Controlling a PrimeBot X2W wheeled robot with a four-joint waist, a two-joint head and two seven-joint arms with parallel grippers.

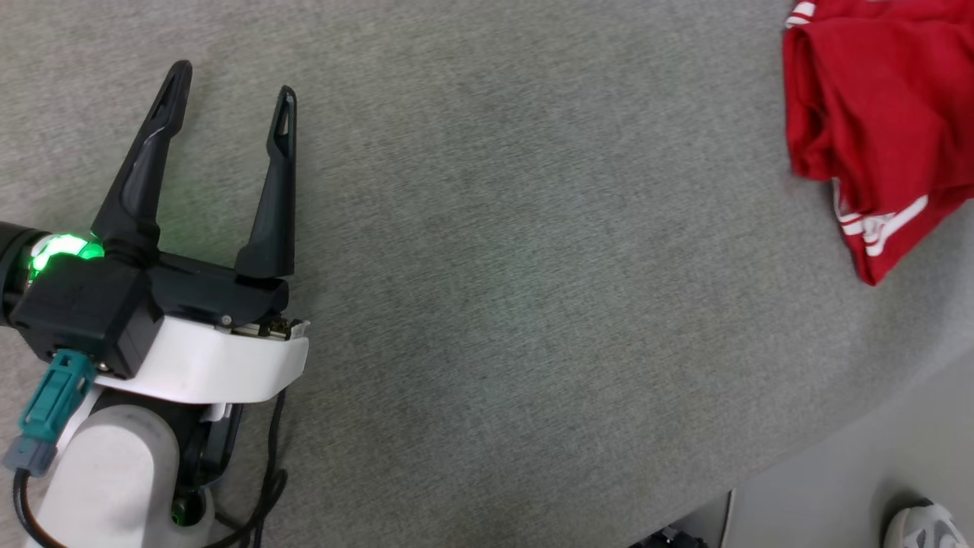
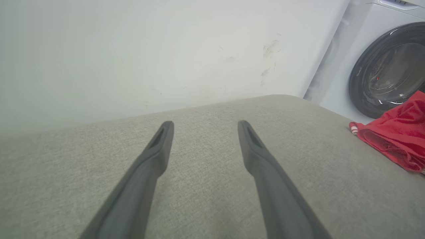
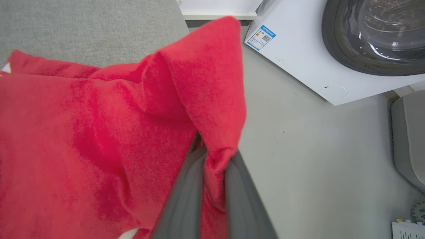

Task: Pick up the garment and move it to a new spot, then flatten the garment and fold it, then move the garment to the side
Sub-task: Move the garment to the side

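From the head: left claw (image 1: 234, 80) spread wide and empty, over the near-left part of the grey desk (image 1: 487, 304). Garment (image 1: 875, 99) bunched by the far right edge.

From the left wrist: fingers apart above bare cloth, with the garment (image 2: 395, 139) well apart to the right, in front of a washing machine (image 2: 382, 66).

From the right wrist: right claw (image 3: 215, 159) pressed together, pinching a red fold.

Best to let the garment go here, at the right side of the desk, and draw the claw back.
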